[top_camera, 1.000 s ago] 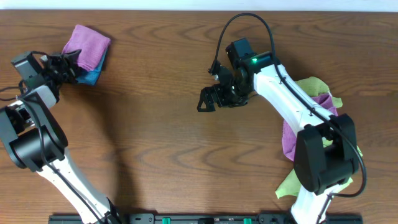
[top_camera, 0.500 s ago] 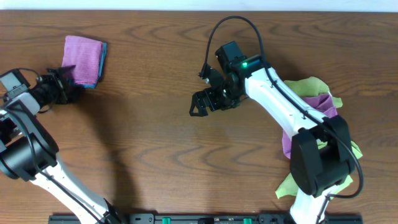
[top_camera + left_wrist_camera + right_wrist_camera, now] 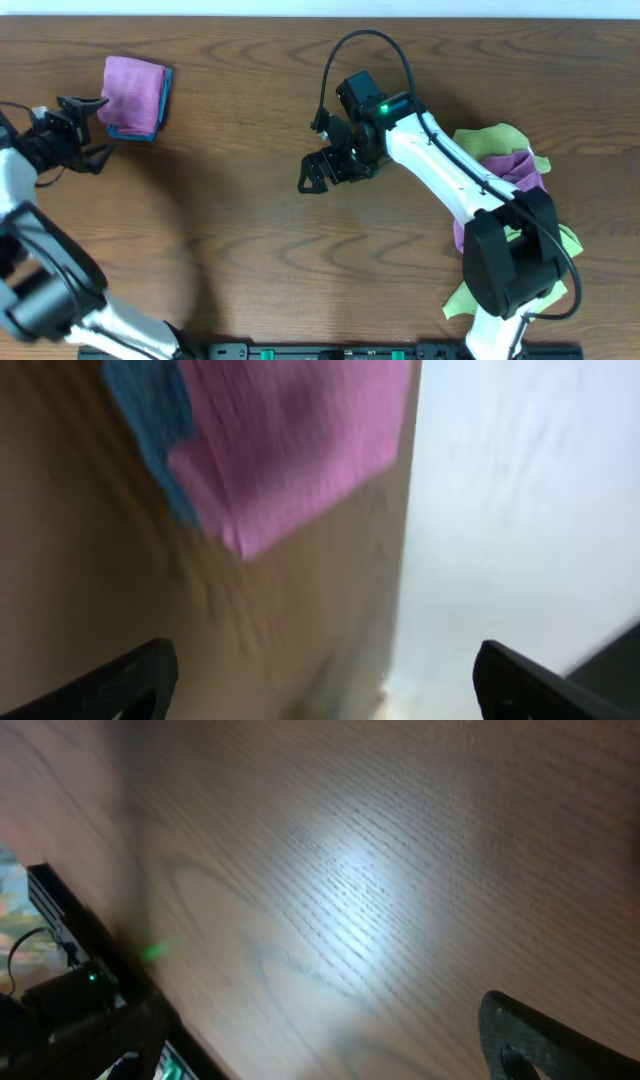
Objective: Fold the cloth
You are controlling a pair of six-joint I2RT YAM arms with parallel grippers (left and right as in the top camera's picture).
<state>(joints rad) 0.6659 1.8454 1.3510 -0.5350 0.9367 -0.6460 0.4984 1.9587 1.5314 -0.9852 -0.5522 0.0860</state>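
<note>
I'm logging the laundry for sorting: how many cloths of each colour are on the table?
Purple: 2, a folded purple cloth and a crumpled purple cloth in the right pile.
Blue: 1, a blue cloth under the folded one.
Green: 1 at least, a green cloth, partly hidden.
Total: 4 at least.

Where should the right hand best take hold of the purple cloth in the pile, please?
Probably the purple cloth by its exposed edge facing the middle of the table, coming from that side: it is uncovered there, while the green cloth bunches around the rest.
</note>
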